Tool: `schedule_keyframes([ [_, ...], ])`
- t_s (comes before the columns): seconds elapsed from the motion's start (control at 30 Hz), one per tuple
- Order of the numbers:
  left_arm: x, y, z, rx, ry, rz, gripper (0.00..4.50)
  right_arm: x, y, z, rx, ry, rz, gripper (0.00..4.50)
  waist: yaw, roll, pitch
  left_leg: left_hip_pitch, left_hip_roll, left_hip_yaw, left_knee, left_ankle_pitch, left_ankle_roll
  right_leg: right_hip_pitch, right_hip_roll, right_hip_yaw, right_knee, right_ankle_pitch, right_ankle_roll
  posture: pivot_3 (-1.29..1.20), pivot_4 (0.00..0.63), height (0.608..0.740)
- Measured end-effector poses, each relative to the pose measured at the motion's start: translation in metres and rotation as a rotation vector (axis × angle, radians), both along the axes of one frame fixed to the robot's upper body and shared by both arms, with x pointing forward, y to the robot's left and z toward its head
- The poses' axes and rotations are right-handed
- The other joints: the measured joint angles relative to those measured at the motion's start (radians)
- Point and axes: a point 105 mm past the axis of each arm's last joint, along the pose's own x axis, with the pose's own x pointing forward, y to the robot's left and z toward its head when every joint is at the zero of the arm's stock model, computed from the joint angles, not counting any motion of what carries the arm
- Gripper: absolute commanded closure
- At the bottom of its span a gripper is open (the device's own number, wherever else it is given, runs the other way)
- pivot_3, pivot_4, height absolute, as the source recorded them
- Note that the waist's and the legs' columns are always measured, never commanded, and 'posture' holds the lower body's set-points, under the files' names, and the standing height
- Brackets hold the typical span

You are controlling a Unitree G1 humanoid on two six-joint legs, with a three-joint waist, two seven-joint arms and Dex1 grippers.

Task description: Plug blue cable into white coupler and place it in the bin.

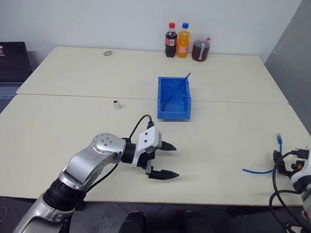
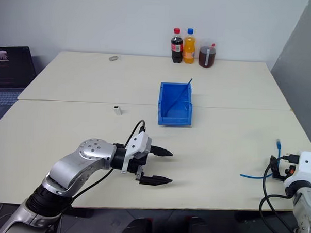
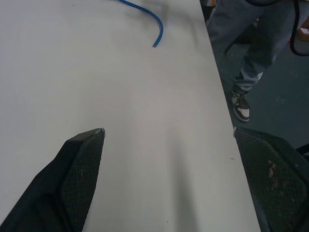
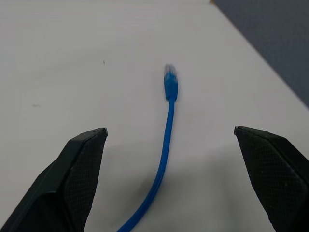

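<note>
The blue cable [image 1: 261,171] lies curved near the table's right front edge, its plug [image 4: 170,82] pointing away from me. My right gripper [image 4: 170,129] hovers open over it, one finger on either side of the cable and not touching it. The tiny white coupler [image 1: 116,104] stands alone on the table, left of the bin [image 1: 173,115], a blue box near the table's middle. My left gripper [image 1: 176,161] is open and empty above the front centre of the table, pointing right, well short of the coupler and the cable's loose end [image 3: 157,29].
A thin dark-blue strand [image 1: 180,86] leans inside the bin. Two bottles [image 1: 177,40] and a cup [image 1: 201,50] stand at the back edge, with a small grey object [image 1: 107,53] further left. A laptop [image 1: 8,69] sits at far left. A person's legs [image 3: 251,48] stand beside the table.
</note>
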Motion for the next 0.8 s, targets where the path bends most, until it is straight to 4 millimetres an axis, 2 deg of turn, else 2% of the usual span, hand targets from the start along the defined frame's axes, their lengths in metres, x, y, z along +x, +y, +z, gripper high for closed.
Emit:
schedule_keyframes([
  [0.17,0.0,-0.006,0.0,-0.004,-0.01,-0.018,0.0,0.029,-0.014,-0.004,0.03,0.051,0.012,0.02,0.0,0.001,0.0,0.0,0.0,0.001,0.0,0.0,0.0,0.0,0.0,0.0,0.0,0.0,0.001,0.0,0.15,0.74],
  [0.27,0.001,-0.007,-0.001,0.0,-0.017,-0.013,0.0,0.039,-0.027,-0.004,0.037,0.079,-0.001,0.46,0.001,0.001,0.0,-0.001,0.0,0.001,0.0,0.0,0.0,-0.001,0.0,0.0,0.0,0.001,0.0,0.0,0.15,0.74],
  [0.4,0.002,-0.007,-0.002,0.002,-0.019,-0.003,0.0,0.046,-0.036,-0.003,0.055,0.109,0.029,1.52,0.003,0.001,0.0,-0.002,-0.001,0.001,0.0,0.0,0.0,-0.001,0.0,0.0,-0.001,0.003,-0.003,0.0,0.15,0.74],
  [0.57,0.001,-0.005,-0.005,0.004,-0.01,0.01,0.0,0.05,-0.037,-0.004,0.078,0.113,0.052,2.89,0.004,0.001,0.0,-0.001,-0.001,0.001,0.001,0.0,0.0,0.0,0.0,0.0,-0.001,0.003,-0.003,0.0,0.15,0.74],
  [0.8,0.007,0.002,-0.006,-0.002,-0.024,0.082,0.0,0.058,-0.023,-0.003,0.041,0.115,0.179,4.49,0.002,0.001,0.001,-0.001,-0.001,0.001,0.001,0.0,0.0,0.0,0.0,0.0,0.0,0.003,-0.002,0.0,0.15,0.74],
])
